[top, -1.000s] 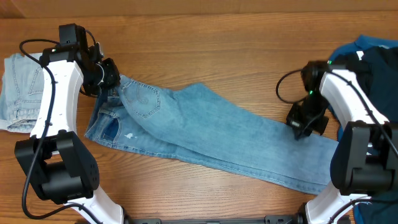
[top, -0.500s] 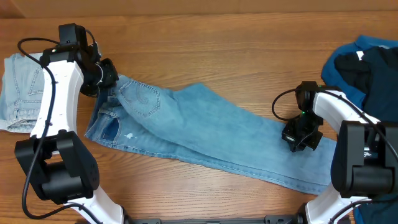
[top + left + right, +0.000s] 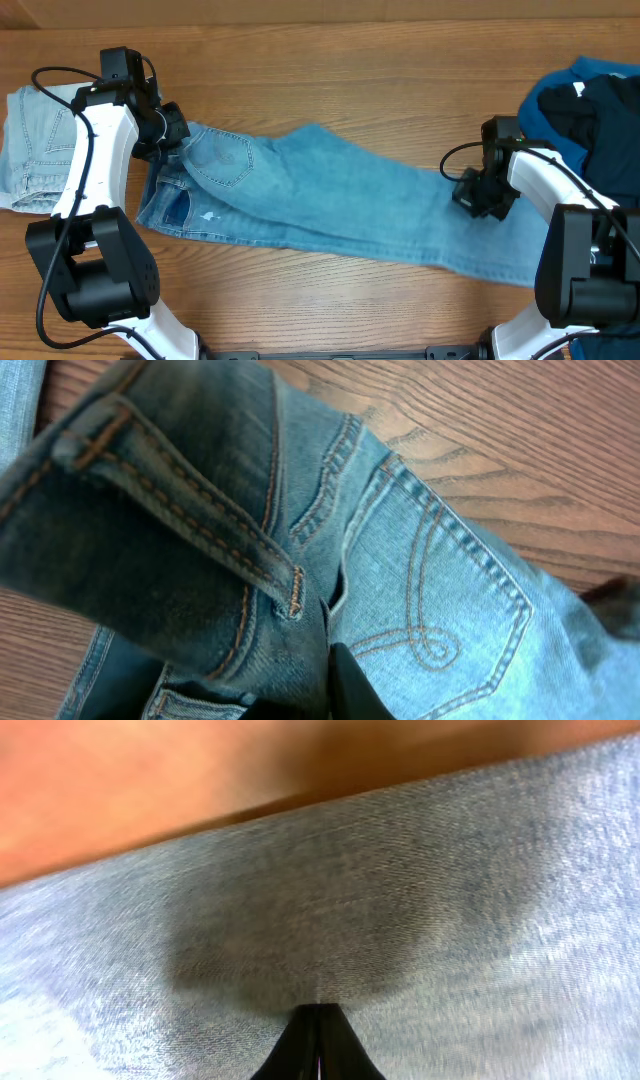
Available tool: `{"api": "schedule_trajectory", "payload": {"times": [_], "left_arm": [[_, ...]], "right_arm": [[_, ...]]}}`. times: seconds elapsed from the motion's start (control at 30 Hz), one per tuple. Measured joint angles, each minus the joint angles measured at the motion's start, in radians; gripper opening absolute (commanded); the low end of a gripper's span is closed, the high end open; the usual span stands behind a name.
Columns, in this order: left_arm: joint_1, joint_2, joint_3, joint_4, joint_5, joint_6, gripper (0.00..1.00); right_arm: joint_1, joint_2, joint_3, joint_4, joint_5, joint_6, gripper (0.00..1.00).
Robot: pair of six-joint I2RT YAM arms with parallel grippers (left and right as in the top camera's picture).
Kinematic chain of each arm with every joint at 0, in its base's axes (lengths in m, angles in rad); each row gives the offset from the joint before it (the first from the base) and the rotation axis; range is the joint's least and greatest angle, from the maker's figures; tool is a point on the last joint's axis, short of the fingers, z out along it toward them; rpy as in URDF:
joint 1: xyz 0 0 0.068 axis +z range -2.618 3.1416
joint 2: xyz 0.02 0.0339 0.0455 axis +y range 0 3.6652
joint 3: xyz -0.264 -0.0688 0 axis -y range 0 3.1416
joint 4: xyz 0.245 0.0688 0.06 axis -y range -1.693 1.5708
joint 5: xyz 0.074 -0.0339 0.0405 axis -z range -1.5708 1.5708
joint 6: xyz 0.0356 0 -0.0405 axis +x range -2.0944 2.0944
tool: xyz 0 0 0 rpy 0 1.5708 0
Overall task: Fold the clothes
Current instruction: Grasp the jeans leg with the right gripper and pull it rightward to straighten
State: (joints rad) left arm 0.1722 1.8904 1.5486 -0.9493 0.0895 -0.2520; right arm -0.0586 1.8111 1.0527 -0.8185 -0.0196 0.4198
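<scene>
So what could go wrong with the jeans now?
1. The right gripper seems to only press on top of the jeans leg, so the cloth might slip when pulled.
2. The left gripper holds a bunched-up waistband, so the fold may come out crooked.
3. The blue pile sits close to the right gripper and could get bumped.
</scene>
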Motion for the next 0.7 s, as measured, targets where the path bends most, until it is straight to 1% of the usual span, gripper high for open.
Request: {"api": "schedule_trajectory", "payload": {"times": [0.07,0.2,0.33,0.5,0.53,0.57,0.63,0.67,0.7], "left_arm": [[0.0,0.0,0.0,0.002,-0.008,0.0,0.04],[0.0,0.0,0.0,0.004,-0.025,0.0,0.04],[0.0,0.0,0.0,0.007,-0.077,0.0,0.04],[0.003,0.0,-0.002,0.028,-0.106,0.0,0.04],[0.007,0.0,-0.002,0.03,-0.11,0.0,0.04],[0.012,0.0,-0.002,0.03,-0.11,0.0,0.04],[0.02,0.0,-0.002,0.031,-0.111,0.0,0.04],[0.021,0.0,-0.002,0.031,-0.113,0.0,0.04],[0.021,0.0,-0.003,0.031,-0.113,0.0,0.05]], "right_arm": [[0.0,0.002,0.0,0.106,-0.039,-0.047,0.04],[0.0,0.013,-0.002,0.246,-0.072,-0.114,0.04],[0.001,0.017,-0.002,0.365,-0.082,-0.162,0.04],[0.021,0.018,-0.002,0.41,-0.086,-0.23,0.04],[0.026,0.019,0.005,0.388,-0.08,-0.238,0.04],[0.029,0.021,0.026,0.325,-0.069,-0.244,0.04],[0.026,0.036,0.134,0.121,-0.027,-0.235,0.04],[0.021,0.042,0.221,-0.019,0.006,-0.201,0.04],[0.012,0.042,0.296,-0.121,0.04,-0.16,0.04]]}}
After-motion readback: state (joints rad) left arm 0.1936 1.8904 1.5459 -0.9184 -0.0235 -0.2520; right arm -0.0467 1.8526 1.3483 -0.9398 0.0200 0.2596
